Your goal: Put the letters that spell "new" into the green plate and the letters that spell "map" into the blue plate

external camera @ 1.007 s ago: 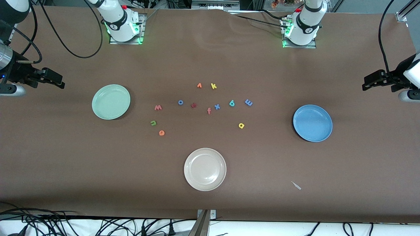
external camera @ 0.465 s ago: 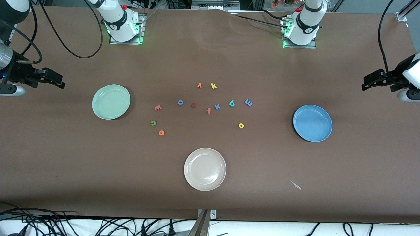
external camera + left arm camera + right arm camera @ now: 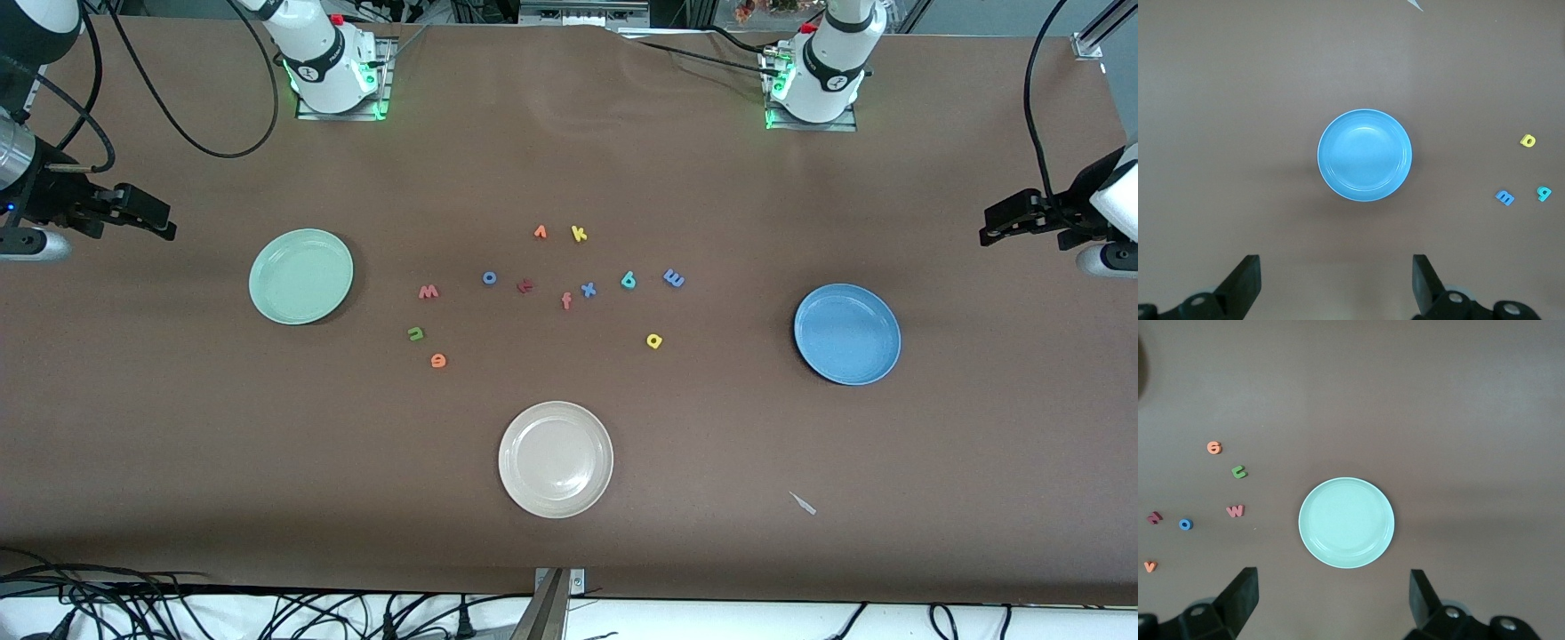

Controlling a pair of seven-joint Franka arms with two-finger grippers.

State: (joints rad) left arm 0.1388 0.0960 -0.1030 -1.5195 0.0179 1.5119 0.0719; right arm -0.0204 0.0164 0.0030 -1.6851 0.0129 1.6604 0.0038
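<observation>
Both claws hang spread and empty: right gripper (image 3: 147, 216) at its table end by the green plate (image 3: 300, 276), left gripper (image 3: 1009, 222) by the blue plate (image 3: 846, 333). Letters sit between. Left wrist: m (image 3: 1505, 197), a (image 3: 1527, 141), p (image 3: 1543, 193). Right wrist: n (image 3: 1239, 473), e (image 3: 1215, 447), w (image 3: 1235, 511).

Mint-green plate (image 3: 300, 276), blue plate (image 3: 847, 334)

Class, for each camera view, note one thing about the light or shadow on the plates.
Front view: the cream plate shows a soft glare ring. Left wrist view: the blue plate carries a pale sheen. Right wrist view: the green plate is evenly lit, with faint shadow beside it.
</observation>
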